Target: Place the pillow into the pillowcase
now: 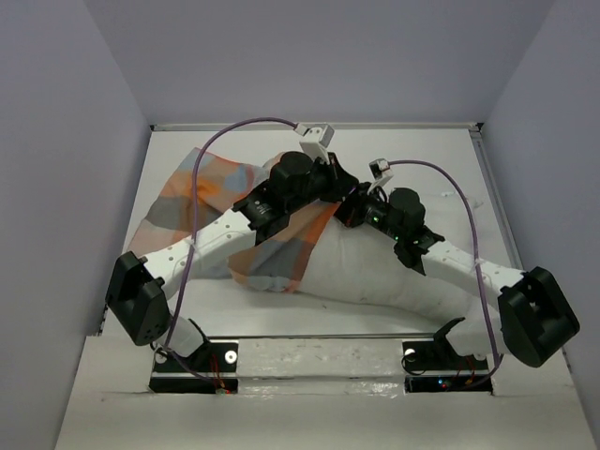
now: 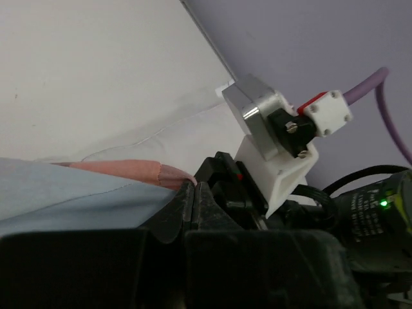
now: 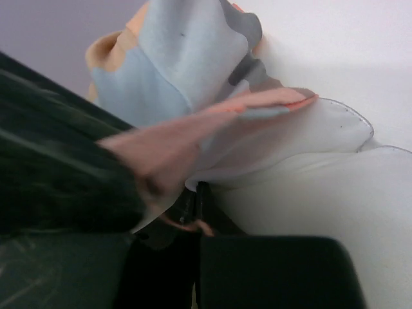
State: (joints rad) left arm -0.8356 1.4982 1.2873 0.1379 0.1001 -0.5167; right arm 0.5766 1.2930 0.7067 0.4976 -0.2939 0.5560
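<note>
The white pillow lies on the right half of the table, its left end under the checked pillowcase. Both grippers meet at the case's right edge, over the pillow's upper side. My left gripper is shut, and in the left wrist view its jaws pinch the pink hem of the pillowcase. My right gripper is also shut. In the right wrist view its jaws hold a fold of the pillowcase against the pillow.
Grey walls close the table in at the back and on both sides. The right arm's wrist camera sits just beyond my left fingertips. Purple cables arc above both arms.
</note>
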